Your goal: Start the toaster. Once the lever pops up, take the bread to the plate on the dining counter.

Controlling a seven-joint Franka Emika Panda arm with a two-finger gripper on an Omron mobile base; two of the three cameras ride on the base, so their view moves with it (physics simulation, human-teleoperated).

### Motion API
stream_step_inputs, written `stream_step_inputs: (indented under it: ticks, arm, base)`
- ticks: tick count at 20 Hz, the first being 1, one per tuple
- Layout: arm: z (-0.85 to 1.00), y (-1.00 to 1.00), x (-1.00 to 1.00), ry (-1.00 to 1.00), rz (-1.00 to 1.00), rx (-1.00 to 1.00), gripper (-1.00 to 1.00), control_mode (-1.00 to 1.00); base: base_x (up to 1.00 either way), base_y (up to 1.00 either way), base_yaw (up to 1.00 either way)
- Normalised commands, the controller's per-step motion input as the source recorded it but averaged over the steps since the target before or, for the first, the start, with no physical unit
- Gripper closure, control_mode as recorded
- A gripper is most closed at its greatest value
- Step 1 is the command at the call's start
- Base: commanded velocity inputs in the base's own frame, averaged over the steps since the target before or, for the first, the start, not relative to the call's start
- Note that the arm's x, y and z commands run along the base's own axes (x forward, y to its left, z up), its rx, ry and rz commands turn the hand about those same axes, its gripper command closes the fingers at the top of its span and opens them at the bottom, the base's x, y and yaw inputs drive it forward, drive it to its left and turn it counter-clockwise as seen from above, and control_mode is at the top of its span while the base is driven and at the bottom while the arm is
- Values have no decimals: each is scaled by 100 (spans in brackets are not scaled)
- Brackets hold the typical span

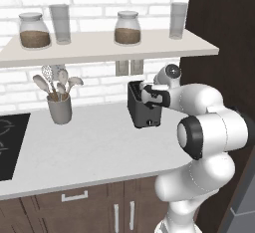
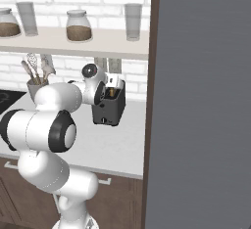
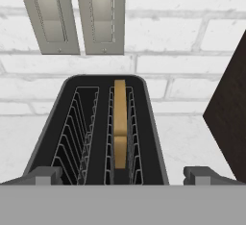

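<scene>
End effector (image 3: 123,175) poised over the toaster (image 3: 96,132)

We held its jaws wide open above the slots; the bread (image 3: 120,123) stood upright in the right slot, the toaster sitting on the table (image 1: 94,147), ready for starting.

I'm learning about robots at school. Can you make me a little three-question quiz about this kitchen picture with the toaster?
1. True or false: the bread stands in the left slot of the toaster, as the hand view shows it.
2. How many jars with brown filling stand on the shelf above the counter? A) one B) two C) four
3. Fill in: the gripper hangs over the toaster with its fingers ____.

Key
1. False: it stands in the right slot, and the left slot is empty.
2. B: one jar at the left, another jar nearer the middle.
3. Open: they hold nothing.
</scene>
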Motion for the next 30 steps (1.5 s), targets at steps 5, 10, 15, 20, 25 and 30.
stream_step_inputs:
  ticks: [5, 10, 15, 20, 25, 30]
  arm:
    - [0, 0, 0, 0, 0, 0, -100, -100]
    - [0, 0, 0, 0, 0, 0, -100, -100]
    - [0, 0, 0, 0, 0, 0, -100, -100]
    - [0, 0, 0, 0, 0, 0, -100, -100]
    - [0, 0, 0, 0, 0, 0, -100, -100]
    - [0, 0, 0, 0, 0, 0, -100, -100]
  base:
    - [0, 0, 0]
    - [0, 0, 0]
    - [0, 0, 0]
    - [0, 0, 0]
    - [0, 0, 0]
    - [0, 0, 0]
